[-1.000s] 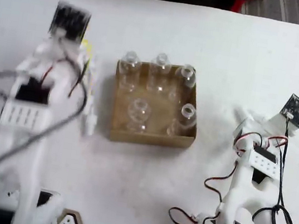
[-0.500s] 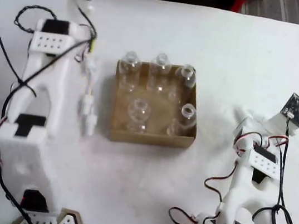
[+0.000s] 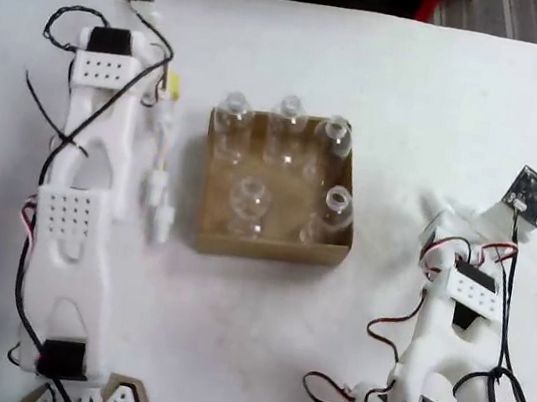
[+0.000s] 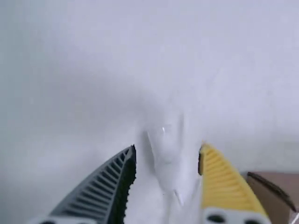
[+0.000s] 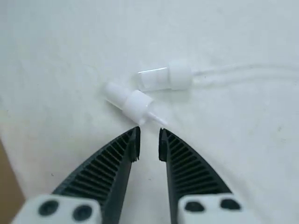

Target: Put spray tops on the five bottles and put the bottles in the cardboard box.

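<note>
Five clear bottles (image 3: pixel 249 198) are seen upright in the cardboard box (image 3: pixel 272 247) in the high view, three along its far wall and two nearer, all uncapped. White spray tops (image 3: pixel 158 185) lie in a line just left of the box; their number cannot be told there. The left arm (image 3: pixel 84 184) is stretched flat along the table (image 3: pixel 415 102) beside that line, and the right arm (image 3: pixel 452 289) is folded up well right of the box.

In the left wrist view, the left gripper (image 4: pixel 167 161) is held open around one spray top (image 4: pixel 163 140), a grey finger on one side and a yellow one on the other.

In the right wrist view, two more spray tops (image 5: pixel 133 102) are shown on the table, touching or nearly so. The right gripper (image 5: pixel 148 140) is poised just beside them, its jaws only slightly parted and holding nothing.
</note>
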### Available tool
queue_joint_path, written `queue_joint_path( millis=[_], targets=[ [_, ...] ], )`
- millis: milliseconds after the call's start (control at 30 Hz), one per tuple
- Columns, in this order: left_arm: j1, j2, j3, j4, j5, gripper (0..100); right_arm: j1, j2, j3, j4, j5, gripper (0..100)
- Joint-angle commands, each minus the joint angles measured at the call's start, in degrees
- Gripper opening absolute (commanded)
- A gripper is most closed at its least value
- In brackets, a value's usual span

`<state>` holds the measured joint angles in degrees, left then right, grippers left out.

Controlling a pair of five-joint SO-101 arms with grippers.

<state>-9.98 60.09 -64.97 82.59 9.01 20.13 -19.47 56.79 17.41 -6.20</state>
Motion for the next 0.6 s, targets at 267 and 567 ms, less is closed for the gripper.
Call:
queue_joint_path(
  millis=[267,567],
  targets=[
    [-0.92,11.47,-21.45,7.47,8.44,16,-2.33,-0.22,-2.11,-1.19,2.81,4.9],
    [-0.75,15.52,-22.51,6.33,8.44,14,-2.33,-0.22,-2.11,-1.19,2.81,4.9]
  ],
)
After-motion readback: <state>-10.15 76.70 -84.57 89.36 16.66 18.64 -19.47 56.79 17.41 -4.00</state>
